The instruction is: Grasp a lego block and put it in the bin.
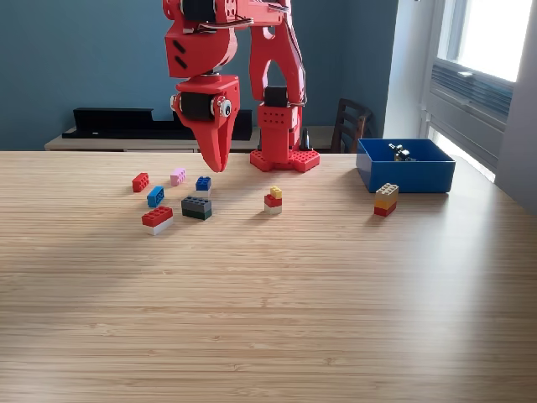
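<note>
- Red plastic makes up the whole arm (273, 84), whose base is fixed at the far edge of the desk (268, 319), presumably so both the blocks and the bin can be reached from it.
- The fingers (216, 159) are pointed straight down above the loose blocks; they appear pressed together with nothing held, though the tips are seen nearly edge-on and a slight gap cannot be ruled out.
- Nearest below the tips lie a blue block (203, 183) and a pink block (177, 175); a red block (140, 181), a second blue one (155, 196), a dark block (196, 207) and a red-and-white stack (157, 219) are scattered close by.
- A yellow-red stack (273, 199) sits apart, nearer the middle.
- The bin (406, 175) stands at the exterior view's right, well apart from the cluster, with a small dark item already inside; a tan-and-red stack (386, 200) rests just in front of it.
- No block has yet been gripped, though a rise is judged to be next.
- Pale wood grain covers the desk; a teal wall, a chair (350, 124) and a bright window (491, 42) are seen behind.
</note>
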`<state>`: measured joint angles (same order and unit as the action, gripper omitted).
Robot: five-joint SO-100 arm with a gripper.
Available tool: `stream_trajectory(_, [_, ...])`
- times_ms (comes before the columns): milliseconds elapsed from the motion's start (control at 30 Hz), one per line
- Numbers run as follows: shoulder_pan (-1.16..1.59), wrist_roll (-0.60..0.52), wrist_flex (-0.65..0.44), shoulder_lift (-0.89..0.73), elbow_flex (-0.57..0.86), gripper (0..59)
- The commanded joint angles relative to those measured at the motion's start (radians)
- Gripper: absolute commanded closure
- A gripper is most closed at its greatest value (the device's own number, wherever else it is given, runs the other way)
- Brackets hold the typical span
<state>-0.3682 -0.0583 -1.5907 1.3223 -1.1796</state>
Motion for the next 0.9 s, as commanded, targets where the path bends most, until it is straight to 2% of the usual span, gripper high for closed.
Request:
stream_trajectory(33, [-0.008,0.002,0.009,0.077,0.060,58.5])
stream_trajectory(400, [-0.014,0.006,0.012,0.097,-0.011,58.5])
stream_trajectory(733, [-0.031,0.071,0.081,0.403,-0.206,58.4])
stream_trajectory(900, [-0.040,0.120,0.147,0.499,-0.336,43.9])
